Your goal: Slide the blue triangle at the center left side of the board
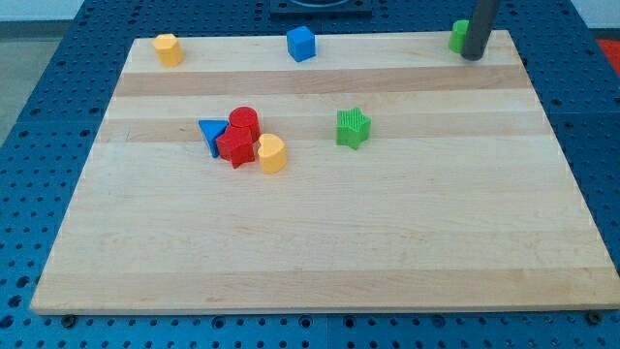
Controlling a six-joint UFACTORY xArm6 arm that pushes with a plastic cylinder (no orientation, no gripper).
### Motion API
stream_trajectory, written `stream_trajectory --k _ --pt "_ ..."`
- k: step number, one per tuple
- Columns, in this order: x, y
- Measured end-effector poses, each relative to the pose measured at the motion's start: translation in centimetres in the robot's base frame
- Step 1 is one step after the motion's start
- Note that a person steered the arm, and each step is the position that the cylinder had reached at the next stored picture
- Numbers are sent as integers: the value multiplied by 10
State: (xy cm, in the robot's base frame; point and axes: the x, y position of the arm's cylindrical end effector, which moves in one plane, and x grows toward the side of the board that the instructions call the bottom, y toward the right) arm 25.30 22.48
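Note:
The blue triangle [211, 134] lies left of the board's middle, touching a red star-shaped block [235, 147]. A red cylinder [244, 120] stands just behind the red star, and a yellow rounded block [272, 153] touches the star's right side. My tip [472, 56] is at the board's top right corner, far from the blue triangle, right next to a green block [457, 37] that the rod partly hides.
A green star [354, 127] sits right of the cluster near the board's centre. A blue cube [301, 44] sits at the top edge's middle. A yellow block [169, 48] sits at the top left corner. The wooden board [320, 242] rests on a blue perforated table.

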Motion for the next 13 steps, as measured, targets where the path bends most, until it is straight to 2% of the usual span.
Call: stream_trajectory --k 2,4,6,7,8,10,13 --pt "20 -12" --pt "73 -165" --pt "73 -307" --pt "102 -352" --pt "114 -374" --pt "158 -364" --pt "154 -336"
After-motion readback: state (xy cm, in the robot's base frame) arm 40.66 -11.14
